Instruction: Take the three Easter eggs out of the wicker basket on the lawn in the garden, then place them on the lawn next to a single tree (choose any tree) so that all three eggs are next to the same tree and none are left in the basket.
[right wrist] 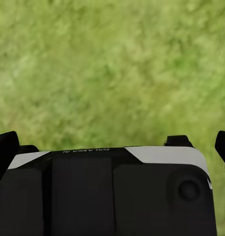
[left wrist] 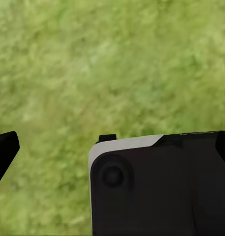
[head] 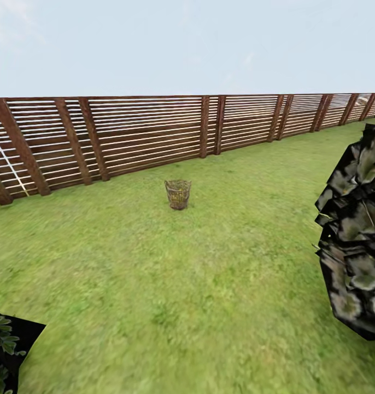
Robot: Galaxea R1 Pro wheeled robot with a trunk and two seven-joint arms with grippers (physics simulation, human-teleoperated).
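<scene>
Both end effectors, grip state unclear, pointed down at lawn [left wrist: 112, 64]; wicker basket [head: 177, 194] distant.

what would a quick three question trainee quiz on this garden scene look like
1. True or false: the wicker basket stands on the lawn.
2. What runs behind the basket? A) brown slatted fence B) white wall C) hedge
3. Fill in: in the head view, the dark-leaved crown is at the picture's ____ edge.

Key: 1 true; 2 A; 3 right.
</scene>
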